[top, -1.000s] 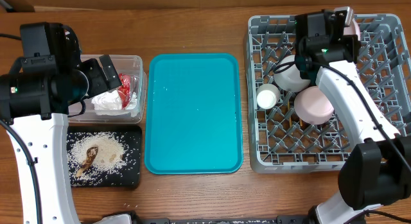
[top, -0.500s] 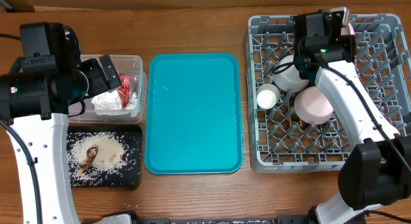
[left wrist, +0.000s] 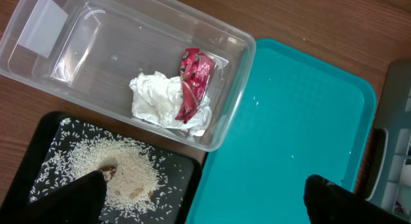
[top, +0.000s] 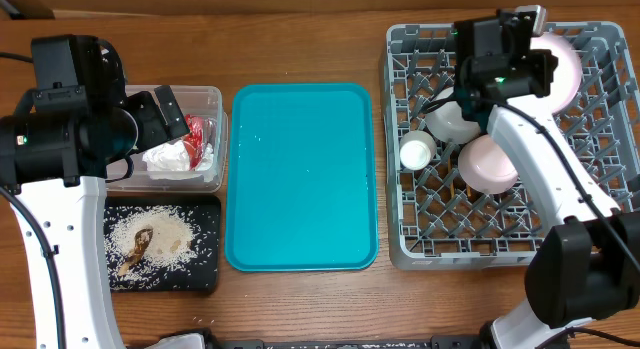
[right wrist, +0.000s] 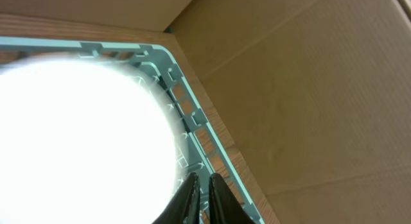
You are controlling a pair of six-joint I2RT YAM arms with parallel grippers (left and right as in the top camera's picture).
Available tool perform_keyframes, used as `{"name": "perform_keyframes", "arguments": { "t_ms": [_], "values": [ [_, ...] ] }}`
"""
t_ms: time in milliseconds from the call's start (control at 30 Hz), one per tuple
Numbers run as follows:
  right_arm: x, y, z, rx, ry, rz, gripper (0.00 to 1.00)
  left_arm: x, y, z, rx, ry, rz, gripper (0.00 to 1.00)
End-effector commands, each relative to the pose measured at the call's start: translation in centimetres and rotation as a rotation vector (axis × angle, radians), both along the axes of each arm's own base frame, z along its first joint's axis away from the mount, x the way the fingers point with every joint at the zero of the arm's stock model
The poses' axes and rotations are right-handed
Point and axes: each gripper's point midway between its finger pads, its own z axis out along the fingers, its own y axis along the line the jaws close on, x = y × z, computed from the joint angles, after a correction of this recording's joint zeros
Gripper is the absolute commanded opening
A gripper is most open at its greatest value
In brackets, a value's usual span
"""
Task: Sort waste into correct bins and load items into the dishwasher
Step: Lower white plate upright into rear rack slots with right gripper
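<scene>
My right gripper [top: 528, 59] is at the back of the grey dish rack [top: 450, 239], fingers shut [right wrist: 200, 185] beside the round pink plate [top: 562, 64]. The plate leans in the rack's back right corner and shows as a glaring white disc in the right wrist view [right wrist: 83, 134]. A pink bowl [top: 488, 164], a pale bowl [top: 452, 119] and a white cup [top: 416, 149] sit in the rack. My left gripper [top: 172, 114] hangs open and empty [left wrist: 205, 205] over the clear tub [left wrist: 38, 31], which holds the napkin [left wrist: 160, 99] and red wrapper [left wrist: 192, 83]. Rice with brown scraps [left wrist: 128, 172] lies on the black tray [left wrist: 176, 185]. I cannot make out the chopsticks.
A teal serving tray [top: 300, 179] lies between the bins and the rack, and it also shows in the left wrist view [left wrist: 302, 121]. A cardboard wall [right wrist: 308, 89] stands just behind the rack's back edge [right wrist: 186, 108].
Much more of the pink plate's face now shows at the rack's back right; it has tipped over toward the right. My right gripper shifted slightly. The left arm has not moved.
</scene>
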Motion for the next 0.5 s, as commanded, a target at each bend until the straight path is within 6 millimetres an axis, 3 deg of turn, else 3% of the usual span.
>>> {"name": "perform_keyframes", "arguments": {
  "t_ms": [0, 100, 233, 300, 467],
  "values": [
    [0.4, 2.6, 0.5, -0.008, -0.022, 0.049, 0.07, 0.2, 0.3, 0.2, 0.008, -0.004, 0.005, 1.00],
    [0.5, 4.0, 0.5, -0.009, -0.023, 0.078, 0.09, 0.2, 0.3, 0.2, 0.008, -0.004, 0.004, 1.00],
    [0.6, 3.8, 0.4, 0.000, -0.028, 0.077, 0.11, 0.2, 0.3, 0.2, 0.008, -0.004, 0.004, 1.00],
    [1.0, 3.7, -0.6, 0.064, -0.005, 0.111, 0.19, 0.2, 0.3, 0.2, 0.008, -0.004, 0.005, 1.00],
    [2.1, 3.4, -4.8, 0.356, 0.076, 0.236, 0.24, 0.2, 0.3, 0.2, 0.008, -0.004, 0.005, 1.00]
  ]
}}
